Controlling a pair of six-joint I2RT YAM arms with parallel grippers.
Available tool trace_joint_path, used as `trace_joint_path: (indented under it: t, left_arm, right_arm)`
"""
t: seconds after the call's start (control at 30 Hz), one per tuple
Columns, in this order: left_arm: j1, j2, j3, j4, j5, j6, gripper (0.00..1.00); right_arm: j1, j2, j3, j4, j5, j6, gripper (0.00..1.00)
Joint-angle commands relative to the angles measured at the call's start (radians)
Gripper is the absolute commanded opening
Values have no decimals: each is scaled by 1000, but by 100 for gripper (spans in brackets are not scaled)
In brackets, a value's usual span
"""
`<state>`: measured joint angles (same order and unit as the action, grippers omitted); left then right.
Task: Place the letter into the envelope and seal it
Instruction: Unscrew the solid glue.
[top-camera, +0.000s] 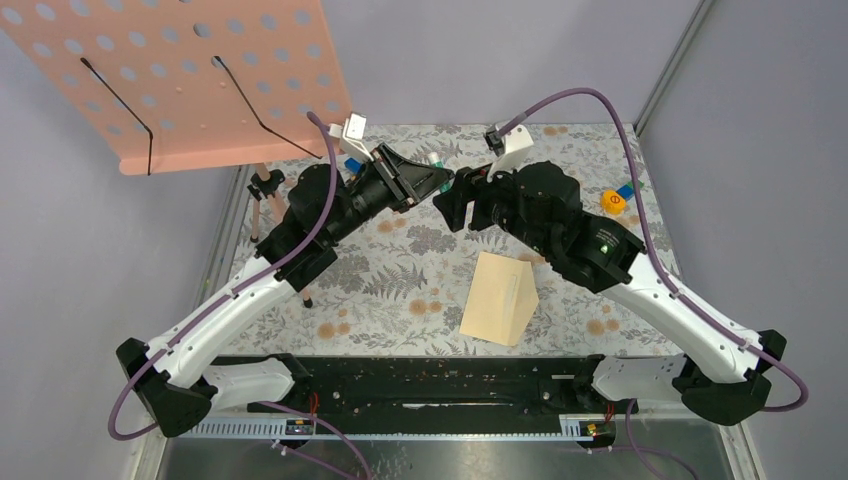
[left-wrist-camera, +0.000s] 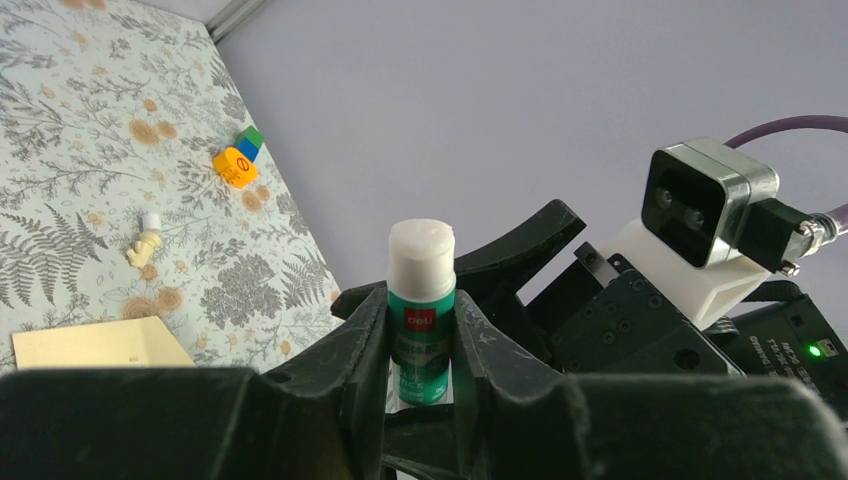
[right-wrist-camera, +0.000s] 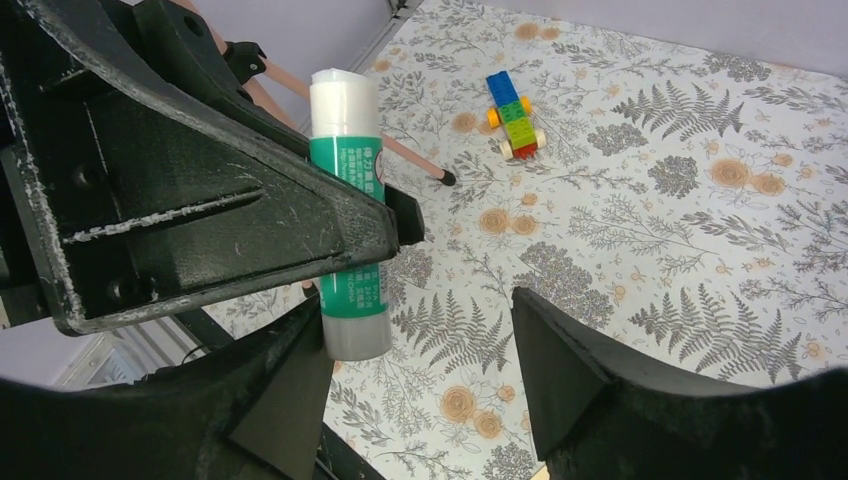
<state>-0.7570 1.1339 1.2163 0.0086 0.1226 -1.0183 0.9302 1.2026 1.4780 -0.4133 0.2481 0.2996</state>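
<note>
Green glue stick sits pinched in the left gripper; the right gripper, jaws wide, hangs near its base, empty.

Counts: left hand plus right hand, two; glue stick, one; envelope, one; pink pegboard, one; brick toy car, one; yellow disc, one; desk, one.

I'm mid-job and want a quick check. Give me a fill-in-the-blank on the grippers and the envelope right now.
The glue stick is clamped in the ____. The right gripper has its jaws ____. The tan envelope lies on the table, touched by ____ gripper.
Missing: left gripper; open; neither.
</note>
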Motion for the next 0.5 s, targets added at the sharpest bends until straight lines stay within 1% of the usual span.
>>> trace_joint_path:
  t: [0.0, 0.1, 0.2, 0.33, 0.37, 0.43, 0.47]
  left_arm:
    - [3, -39, 0, 51, 17, 12, 0]
    - [3, -35, 3, 57, 29, 13, 0]
    - [4, -27, 5, 65, 42, 10, 0]
    - [4, -20, 4, 77, 54, 0, 0]
    - [3, -19, 3, 76, 57, 0, 0]
    - [3, -19, 3, 75, 60, 2, 0]
    - [2, -21, 3, 73, 62, 4, 0]
  right_arm:
    - [-34, -61, -49, 55, -26, -31, 69]
    - [-35, -78, -57, 81, -104, -53, 67]
    - [-34, -60, -20, 52, -140, -57, 58]
    - [-34, -38, -4, 47, -168, -45, 40]
    - [-34, -39, -9, 54, -165, -39, 33]
    - [-34, -45, -21, 70, -167, -32, 25]
    - [-34, -48, -22, 75, -172, -31, 19]
